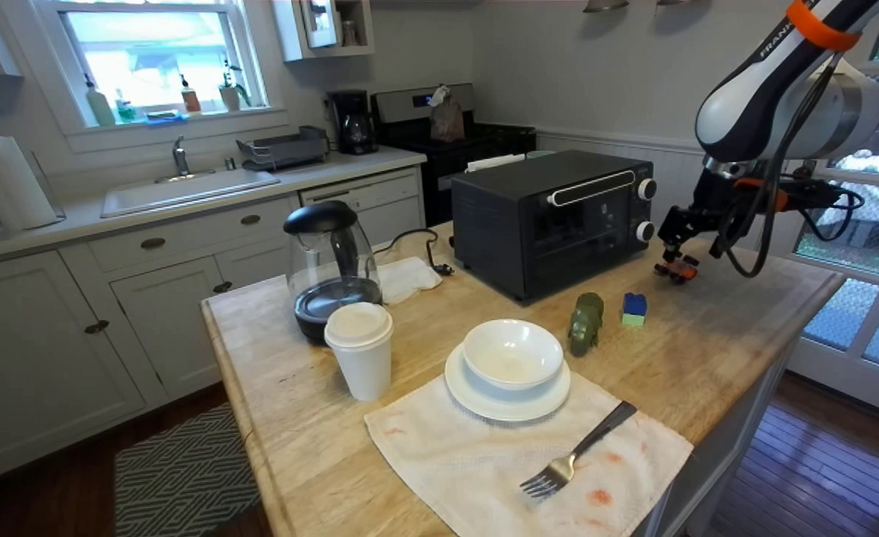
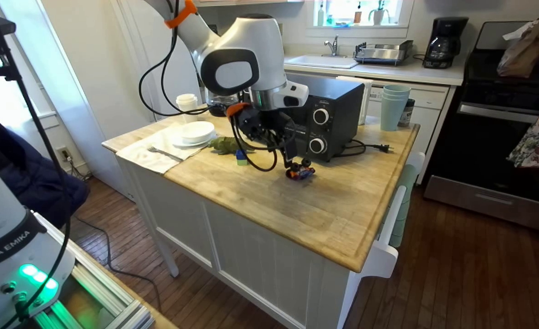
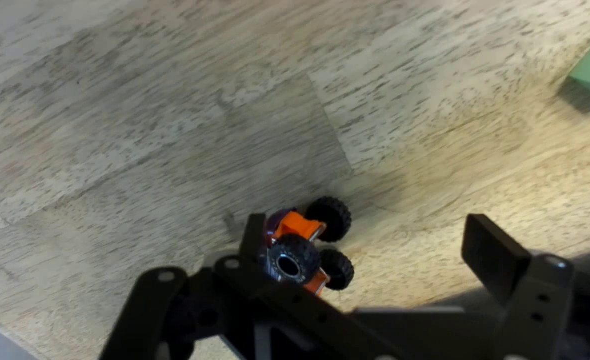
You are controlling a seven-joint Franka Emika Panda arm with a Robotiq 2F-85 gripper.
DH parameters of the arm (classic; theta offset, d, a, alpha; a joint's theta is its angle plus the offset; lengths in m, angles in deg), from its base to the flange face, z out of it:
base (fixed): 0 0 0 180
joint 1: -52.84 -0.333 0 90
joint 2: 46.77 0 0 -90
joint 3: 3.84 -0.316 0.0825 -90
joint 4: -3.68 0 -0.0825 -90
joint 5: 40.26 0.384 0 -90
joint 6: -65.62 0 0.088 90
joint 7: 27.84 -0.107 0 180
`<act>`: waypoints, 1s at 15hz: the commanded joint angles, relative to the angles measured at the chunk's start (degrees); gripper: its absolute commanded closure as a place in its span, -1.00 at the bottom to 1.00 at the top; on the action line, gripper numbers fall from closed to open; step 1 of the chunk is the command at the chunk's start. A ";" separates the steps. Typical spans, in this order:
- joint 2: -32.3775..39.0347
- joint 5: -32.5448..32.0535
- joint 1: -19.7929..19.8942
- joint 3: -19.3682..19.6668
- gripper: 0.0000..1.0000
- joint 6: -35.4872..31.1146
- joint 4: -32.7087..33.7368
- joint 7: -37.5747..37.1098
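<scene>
The gripper [image 3: 367, 242] stands wide open and empty. A toy monster truck [image 3: 302, 245], apparently tipped over, lies on the island counter [image 2: 333, 214], well in from its edges, near the toaster oven [image 1: 551, 224]. It sits off-centre, close to one finger [image 3: 252, 240]; contact cannot be confirmed. A sound grip would call for centring over the truck first, lest a wheel roll aside.
</scene>
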 commanded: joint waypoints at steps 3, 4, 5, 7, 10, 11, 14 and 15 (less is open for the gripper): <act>1.02 0.19 8.18 -4.45 -1.00 11.34 5.51 9.06; 1.11 -0.12 8.82 -4.43 -1.00 12.99 6.47 10.17; 1.48 0.12 9.61 -4.60 -1.00 14.42 7.45 11.52; 2.30 1.15 11.27 -5.11 -1.00 17.11 9.46 15.15; 4.74 1.94 13.50 -5.74 -1.00 20.02 13.06 20.26; 5.67 2.70 14.51 -6.29 -1.00 20.89 14.28 22.23; 8.51 4.44 17.11 -7.77 -1.00 22.40 17.60 26.50; 9.09 5.31 17.88 -8.32 -1.00 22.70 18.47 27.68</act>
